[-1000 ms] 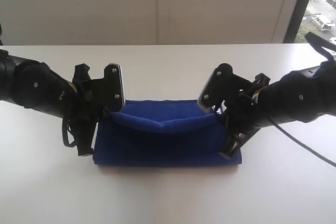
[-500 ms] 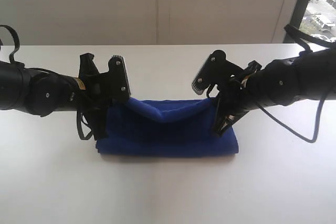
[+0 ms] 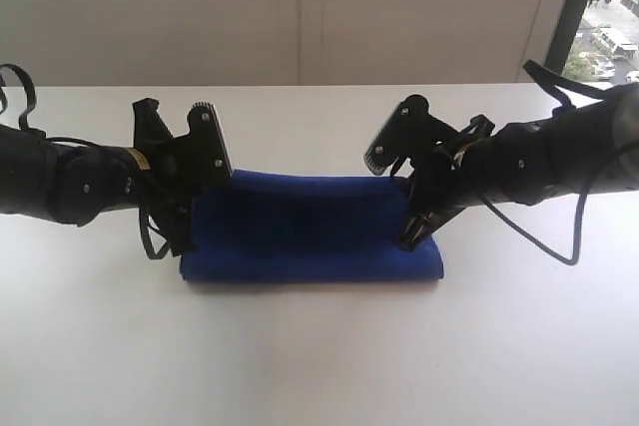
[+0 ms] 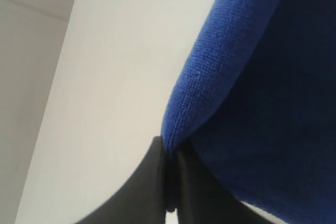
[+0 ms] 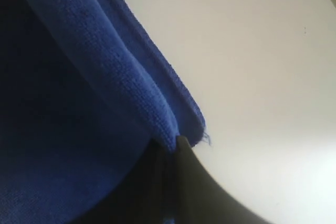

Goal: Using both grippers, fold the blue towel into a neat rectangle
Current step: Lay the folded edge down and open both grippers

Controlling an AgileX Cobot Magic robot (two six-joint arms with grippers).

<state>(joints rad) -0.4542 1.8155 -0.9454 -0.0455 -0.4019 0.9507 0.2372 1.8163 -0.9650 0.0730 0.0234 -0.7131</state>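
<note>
The lifted towel edge is still held up above the lower layer. On the white table [image 3: 319, 356], the blue towel [image 3: 315, 231] lies folded, long axis running left to right. The left gripper [image 4: 167, 156] and right gripper [image 5: 172, 153] each pinch an end, fingers closed on cloth.

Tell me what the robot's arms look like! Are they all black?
Mostly, yes. The left arm and right arm are chunky, rounded black tubes with small screws. Thin black cables loop off them. The left gripper and right gripper have flat black fingers. Nearby sit black plates edged in silver-grey.
</note>
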